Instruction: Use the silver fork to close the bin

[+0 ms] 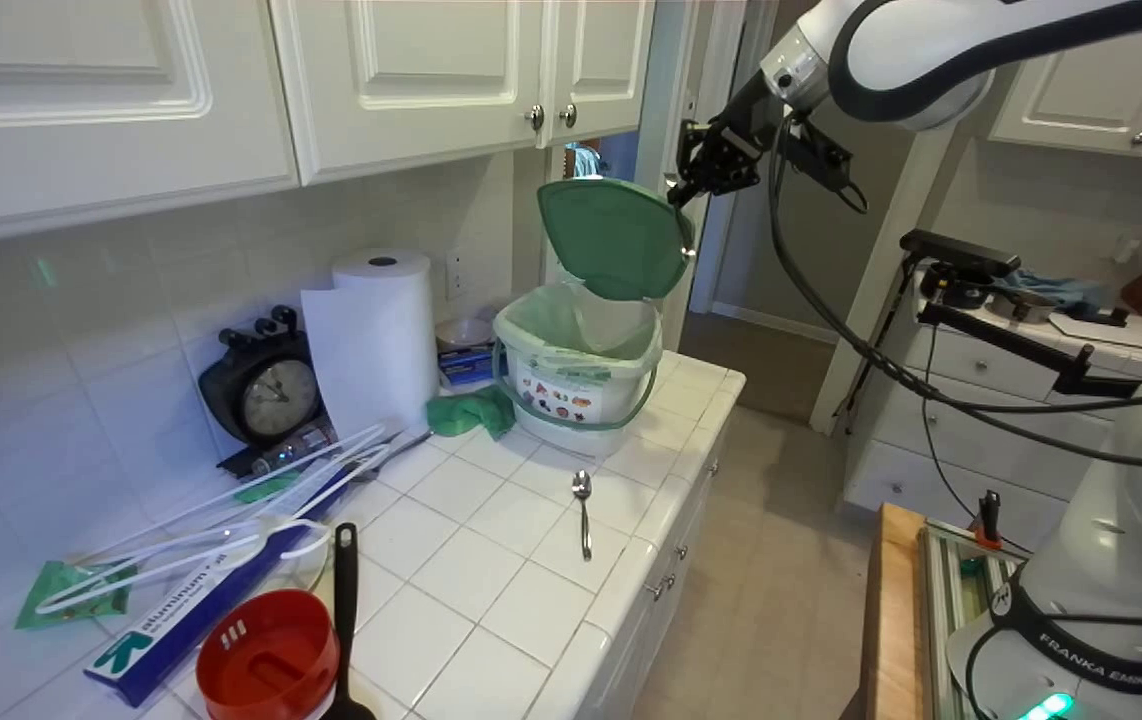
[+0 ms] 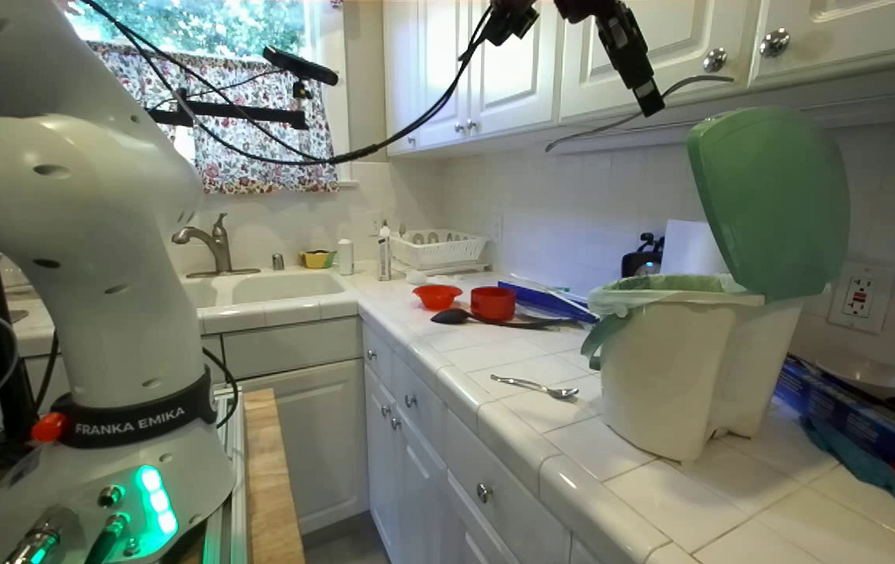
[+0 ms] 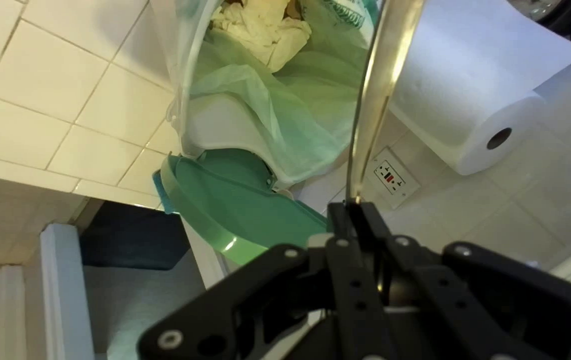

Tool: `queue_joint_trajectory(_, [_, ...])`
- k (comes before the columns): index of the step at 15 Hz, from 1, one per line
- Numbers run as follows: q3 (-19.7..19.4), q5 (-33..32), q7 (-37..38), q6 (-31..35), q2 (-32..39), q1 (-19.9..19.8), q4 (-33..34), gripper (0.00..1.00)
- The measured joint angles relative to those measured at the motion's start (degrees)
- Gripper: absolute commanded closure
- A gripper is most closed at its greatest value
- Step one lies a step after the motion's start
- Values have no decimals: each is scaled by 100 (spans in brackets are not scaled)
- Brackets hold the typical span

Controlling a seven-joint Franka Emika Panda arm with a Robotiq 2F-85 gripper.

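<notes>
A white tiled counter [image 1: 501, 570] is seen along the wall [image 1: 111, 380], with white cupboards [image 1: 451, 70] hung above it. A tan floor [image 1: 761, 560] is seen past its edge. In an exterior view, a sink [image 2: 287, 287] and a window [image 2: 204, 27] with a flowered curtain [image 2: 259, 125] are shown.

The bin [image 2: 667, 376] is set on the counter, with its green lid [image 1: 611, 238] tipped up. It is lined with a pale green bag [image 3: 310, 95], and crumpled paper [image 3: 265, 35] can be seen inside. The silver fork [image 3: 378, 90] is pinched tight by the gripper [image 3: 351, 206]. It is held high up near the lid; whether the lid is touched cannot be told, and the shape of its ends cannot be made out.

A green cloth [image 1: 471, 410] is bunched just beside the bin. Near it, by the wall, a roll of paper towels [image 1: 386, 330] and a blue box [image 1: 466, 367] are placed. A small shiny metal utensil [image 1: 584, 505] is laid out on the counter near the bin. Farther along, a black clock [image 1: 279, 395], a foil box [image 1: 176, 640] with white hangers [image 1: 249, 550], a red cup [image 1: 266, 650] and a black spoon [image 1: 345, 580] are crowded together.
</notes>
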Motion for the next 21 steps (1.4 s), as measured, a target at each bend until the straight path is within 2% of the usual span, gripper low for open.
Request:
queue_joint_trajectory(7, [-414,1008,-459,-4,-4,308,-33,96])
queue_joint_trajectory(16, [-663,1542,-511,-185,-5,348,36,96])
queue_joint_trajectory(21, [-997,2259,-1024,-185,-5,629,47,96])
